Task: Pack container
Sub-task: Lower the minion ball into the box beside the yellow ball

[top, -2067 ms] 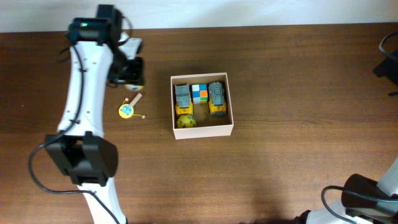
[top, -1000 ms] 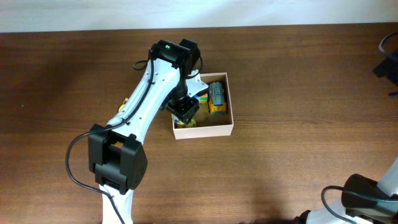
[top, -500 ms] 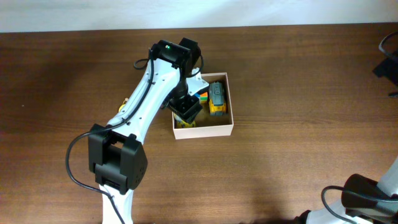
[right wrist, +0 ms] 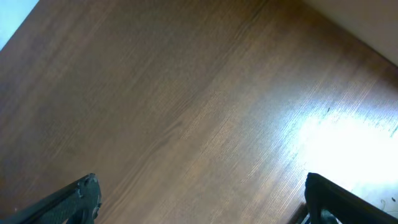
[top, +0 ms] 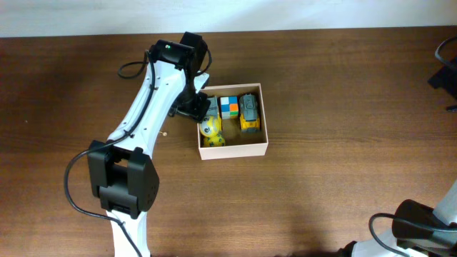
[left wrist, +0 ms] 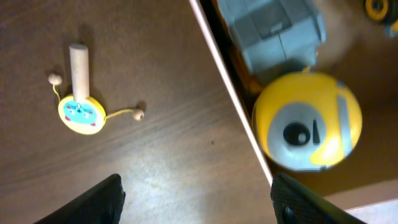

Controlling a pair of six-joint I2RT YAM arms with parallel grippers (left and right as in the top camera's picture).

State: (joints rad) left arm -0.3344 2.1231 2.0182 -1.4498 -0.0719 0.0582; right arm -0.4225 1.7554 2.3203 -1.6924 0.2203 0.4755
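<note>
Left tool (left wrist: 198,190) spread empty above the cream-walled square cardboard container (left wrist: 231,99) edge.
Round yellow goggle-eyed toy (left wrist: 308,121) packed inside; small yellow wooden rattle drum (left wrist: 79,111) on the tabletop (left wrist: 168,149) likely next; right tool (right wrist: 200,190) spread, idle.

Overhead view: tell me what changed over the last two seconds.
The left gripper swung from the table near the drum toy to over the container's left side, then drew back to its left wall. It is open and empty; it has released the goggle-eyed toy into the container. The container now holds two balls. The drum toy, cube and right arm stayed put.
</note>
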